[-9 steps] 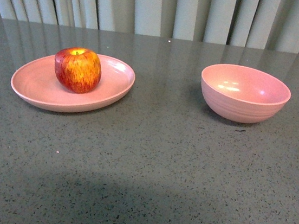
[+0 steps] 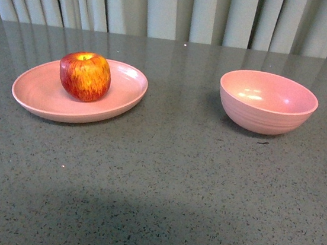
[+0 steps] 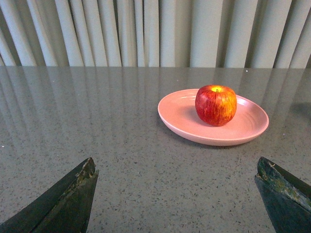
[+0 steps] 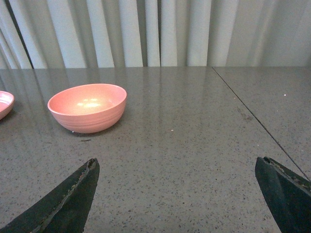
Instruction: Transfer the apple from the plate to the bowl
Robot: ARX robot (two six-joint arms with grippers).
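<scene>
A red apple (image 2: 85,76) with yellow streaks sits upright on the shallow pink plate (image 2: 41,94) at the table's left. The deep pink bowl (image 2: 267,102) stands empty at the right. Neither arm shows in the front view. In the left wrist view the apple (image 3: 215,105) rests on the plate (image 3: 182,111), well ahead of my open left gripper (image 3: 176,167), which holds nothing. In the right wrist view the bowl (image 4: 87,108) lies ahead and to one side of my open, empty right gripper (image 4: 176,167). A sliver of the plate (image 4: 4,103) shows at that view's edge.
Everything stands on a grey speckled table (image 2: 163,176) with pale curtains (image 2: 177,8) behind its far edge. A thin seam (image 4: 252,116) runs across the tabletop in the right wrist view. A small dark speck (image 2: 262,142) lies just in front of the bowl.
</scene>
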